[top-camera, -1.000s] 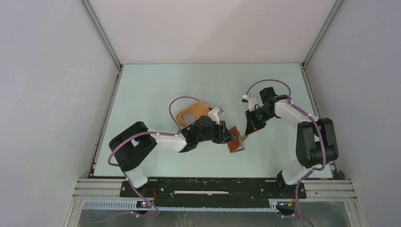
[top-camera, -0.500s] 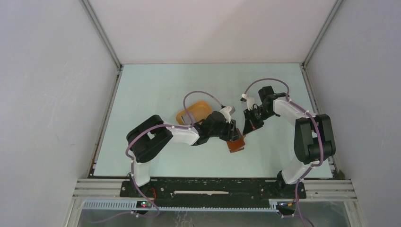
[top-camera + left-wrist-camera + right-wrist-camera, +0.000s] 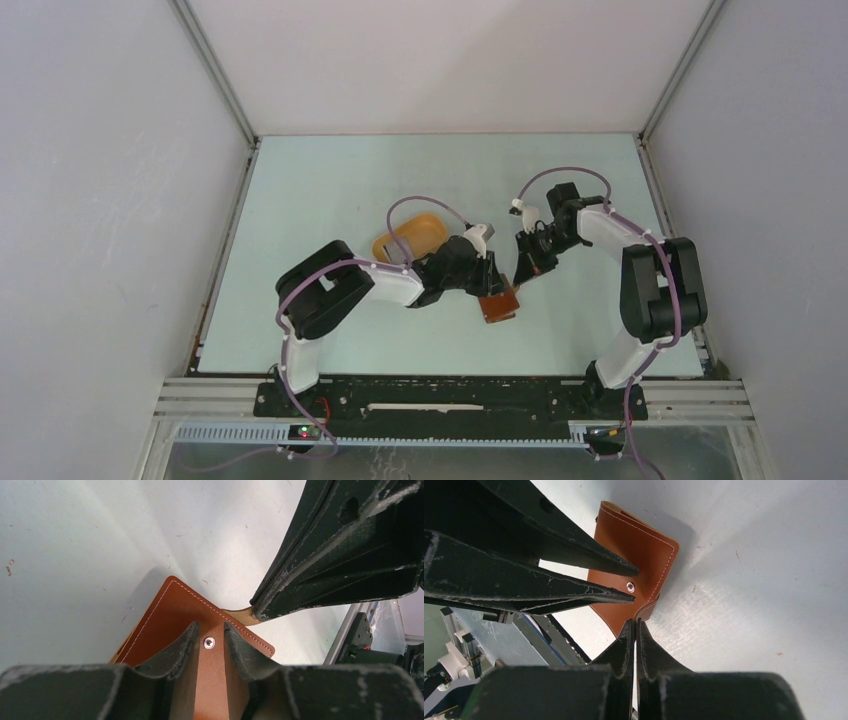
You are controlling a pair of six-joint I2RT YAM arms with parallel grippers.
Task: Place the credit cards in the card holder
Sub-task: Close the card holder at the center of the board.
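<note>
Your left gripper (image 3: 210, 626) stands narrow. Its two fingers (image 3: 175, 652) are set down on the card holder (image 3: 170, 612), and the closing strap (image 3: 212, 680) fills the gap between them. Whether they squeeze the strap or only flank it cannot be told. A second ago these jaws stood wider and hung at the card holder's left edge. Since then your left arm has swung right, its elbow moving in towards the middle of the table (image 3: 330, 180), and the fingers have come onto the leather. In the last half second the arm has barely shifted. Your right gripper (image 3: 634, 622) has stayed closed and almost in place. Its tips touch the card holder's edge where the strap folds over; whether any leather is pinched between them is unclear. The card holder itself has not moved.

It lies flat and folded shut on the pale green table, a little right of centre and towards the near side, between the two grippers. It is reddish-brown leather with pale stitching along its edges. A small silver snap (image 3: 209, 642) sits on the strap, right between your left fingers. An orange oval tray (image 3: 380, 247) lies near it, to the left and farther back, not touching.
</note>
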